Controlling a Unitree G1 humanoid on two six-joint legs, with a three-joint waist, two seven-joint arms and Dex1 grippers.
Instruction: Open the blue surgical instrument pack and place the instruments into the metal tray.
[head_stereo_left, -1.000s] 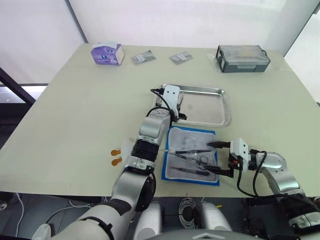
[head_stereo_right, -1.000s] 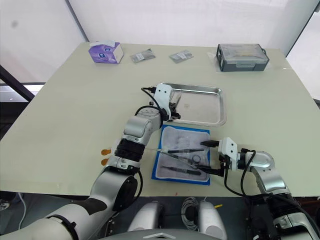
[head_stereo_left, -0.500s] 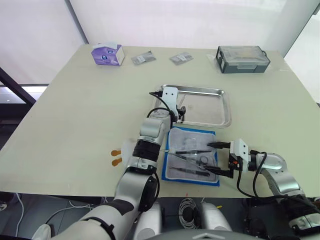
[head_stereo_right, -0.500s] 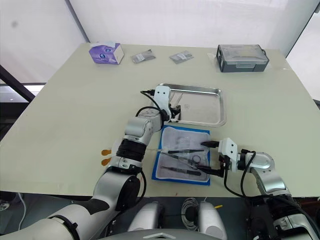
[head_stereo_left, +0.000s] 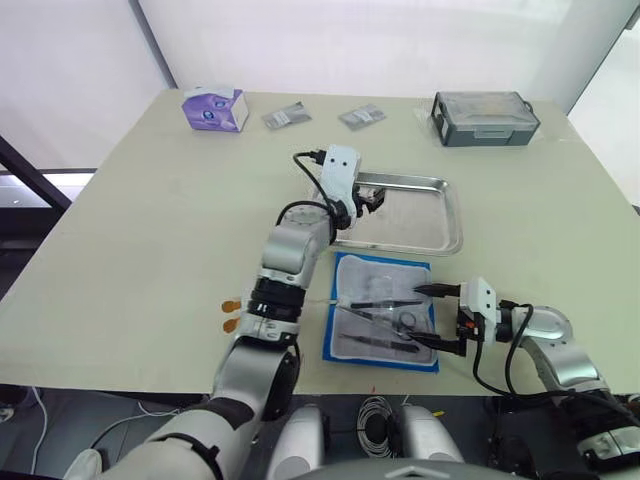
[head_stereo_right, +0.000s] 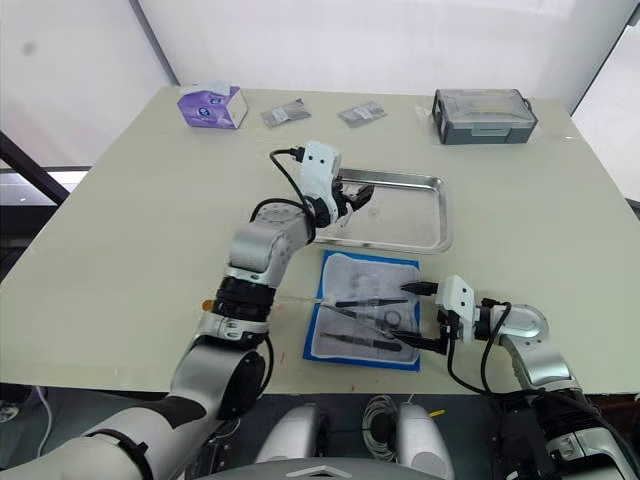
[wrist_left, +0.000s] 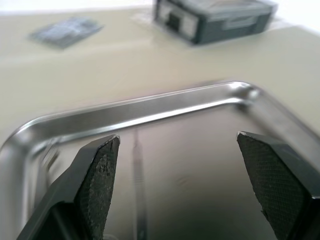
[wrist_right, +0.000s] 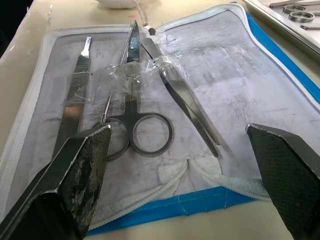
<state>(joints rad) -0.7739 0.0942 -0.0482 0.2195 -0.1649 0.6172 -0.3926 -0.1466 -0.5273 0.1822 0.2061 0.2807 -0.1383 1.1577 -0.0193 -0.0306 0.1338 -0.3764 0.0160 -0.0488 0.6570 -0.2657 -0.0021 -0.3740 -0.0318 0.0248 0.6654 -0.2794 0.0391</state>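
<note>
a: big picture first, the metal tray (head_stereo_left: 440, 215) sits on the desk (head_stereo_left: 140, 230), and the left gripper (head_stereo_left: 372, 198) has lifted since a second ago, from the tray's near-left rim to over its left end.

b: wide open, nothing in it. a slim tool lies just below it, so that looks like a finished drop.

a: and the blue surgical instrument pack (head_stereo_left: 383, 356) lies open just ahead of the right gripper (head_stereo_left: 432, 315), which hasn't budged, spread and empty.

b: scissors (wrist_right: 131, 120) and forceps (wrist_right: 187, 107) remain, likely next.

Opened blue surgical instrument pack (head_stereo_left: 382, 312) with instruments (wrist_right: 131, 112) on it, just before the metal tray (head_stereo_left: 420, 222).
</note>
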